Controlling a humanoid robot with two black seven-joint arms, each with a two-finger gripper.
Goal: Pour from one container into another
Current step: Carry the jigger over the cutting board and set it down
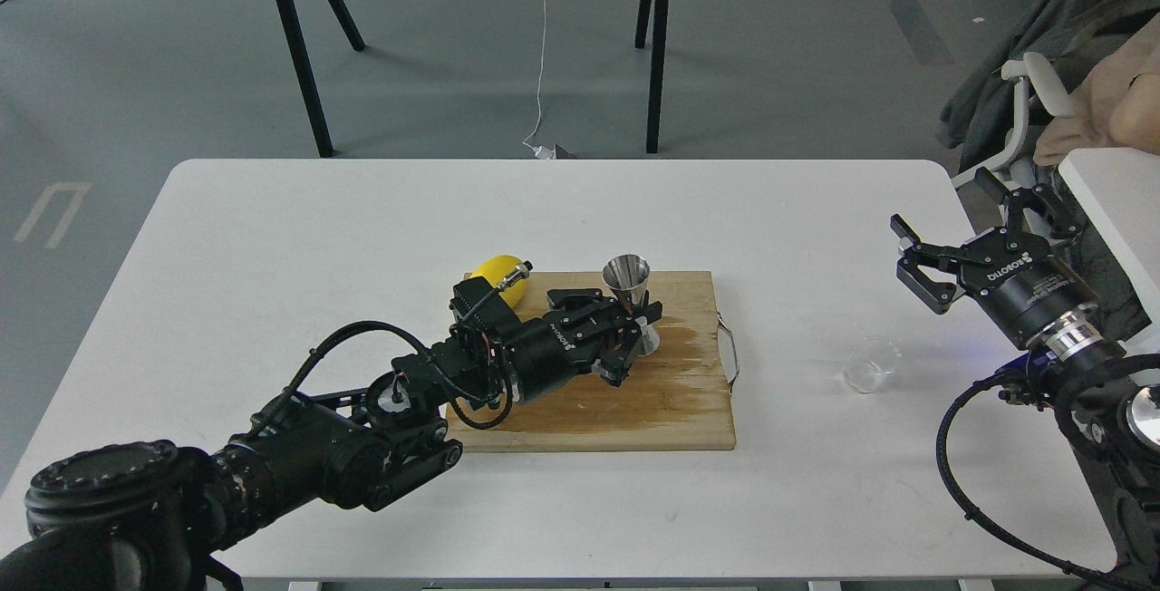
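Observation:
My left gripper (642,319) is shut on the waist of the steel hourglass jigger (631,287), which is held upright in the air above the wooden cutting board (671,401), near its back right part. The small clear glass cup (870,364) rests on the white table to the right of the board. My right gripper (942,242) hangs open above and behind that cup, with nothing between its fingers.
A yellow lemon (494,272) lies at the board's back left corner, partly hidden by my left arm. The board has a metal handle (730,353) on its right side. A second white table (1110,201) and a chair with clothing stand at the far right.

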